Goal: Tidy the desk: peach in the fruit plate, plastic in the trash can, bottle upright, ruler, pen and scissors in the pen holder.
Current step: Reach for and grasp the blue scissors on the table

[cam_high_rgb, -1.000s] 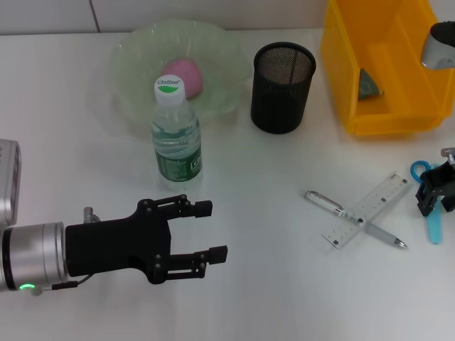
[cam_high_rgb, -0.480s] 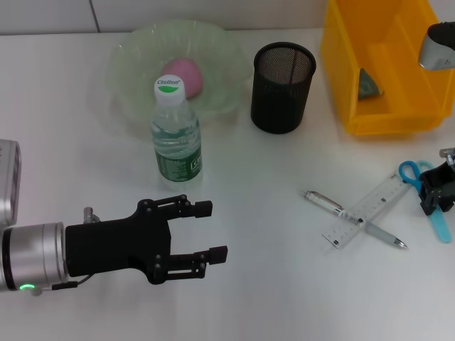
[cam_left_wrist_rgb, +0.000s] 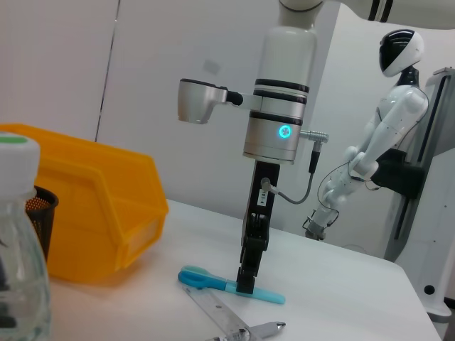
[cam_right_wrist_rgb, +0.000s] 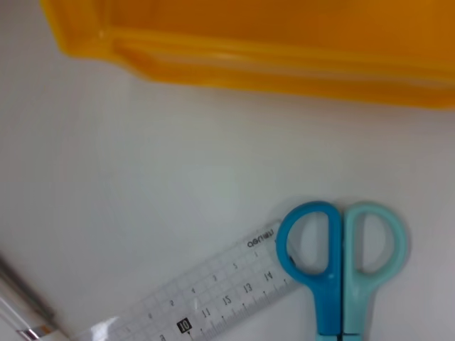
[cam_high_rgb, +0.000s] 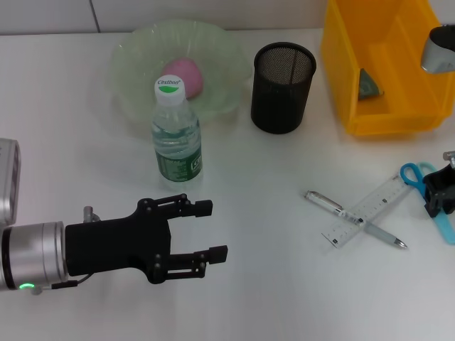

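Note:
My right gripper [cam_high_rgb: 441, 197] is at the table's right edge, shut on the blue scissors [cam_high_rgb: 410, 172], whose handles lie against the end of the clear ruler [cam_high_rgb: 370, 208]. The silver pen [cam_high_rgb: 323, 202] lies crossed under the ruler. In the left wrist view the right gripper [cam_left_wrist_rgb: 247, 283] stands upright on the scissors [cam_left_wrist_rgb: 202, 278]. The bottle [cam_high_rgb: 175, 135] stands upright. A pink peach [cam_high_rgb: 183, 76] sits in the green fruit plate [cam_high_rgb: 227, 50]. Plastic [cam_high_rgb: 367, 84] lies in the yellow trash can [cam_high_rgb: 387, 121]. The left gripper [cam_high_rgb: 213, 230] hovers open, near left.
The black mesh pen holder [cam_high_rgb: 282, 87] stands between the plate and the yellow bin. The right wrist view shows the scissors' handles [cam_right_wrist_rgb: 341, 245] beside the ruler [cam_right_wrist_rgb: 199, 298], below the bin's wall [cam_right_wrist_rgb: 284, 50].
The right gripper has shifted slightly right and toward me, dragging the scissors; their handles swung left against the ruler's end and the blades swung right. The left arm has not moved.

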You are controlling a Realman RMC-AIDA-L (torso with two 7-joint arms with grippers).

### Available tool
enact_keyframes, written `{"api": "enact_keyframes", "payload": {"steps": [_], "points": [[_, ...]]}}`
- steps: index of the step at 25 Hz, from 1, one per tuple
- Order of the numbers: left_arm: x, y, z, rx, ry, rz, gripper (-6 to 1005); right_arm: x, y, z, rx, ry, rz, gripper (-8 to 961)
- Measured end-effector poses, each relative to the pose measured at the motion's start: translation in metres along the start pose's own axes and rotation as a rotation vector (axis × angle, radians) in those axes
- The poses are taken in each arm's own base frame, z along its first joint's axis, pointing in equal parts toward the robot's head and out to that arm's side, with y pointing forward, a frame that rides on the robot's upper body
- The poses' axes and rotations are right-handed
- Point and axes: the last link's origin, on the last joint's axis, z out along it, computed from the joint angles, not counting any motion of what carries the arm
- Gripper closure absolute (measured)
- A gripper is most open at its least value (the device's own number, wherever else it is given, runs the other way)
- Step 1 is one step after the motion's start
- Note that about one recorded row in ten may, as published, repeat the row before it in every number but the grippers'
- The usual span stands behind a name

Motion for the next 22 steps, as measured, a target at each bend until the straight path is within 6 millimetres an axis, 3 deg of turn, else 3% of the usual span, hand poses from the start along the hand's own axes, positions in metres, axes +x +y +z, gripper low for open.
{"api": "enact_keyframes", "payload": {"steps": [11,19,22], "points": [[0.001,-0.001,-0.002,0.005,0.005,0.001,229,0.011,-0.024,-0.017,0.019,-0.092,0.042,761],[0.005,-0.001,-0.004,-0.010,0.016,-0.003,229,0.028,-0.063,-0.031,-0.022,-0.200,0.140,763],[0.006,-0.001,-0.003,-0.014,0.017,-0.001,229,0.028,-0.067,-0.037,-0.025,-0.223,0.137,864]]}}
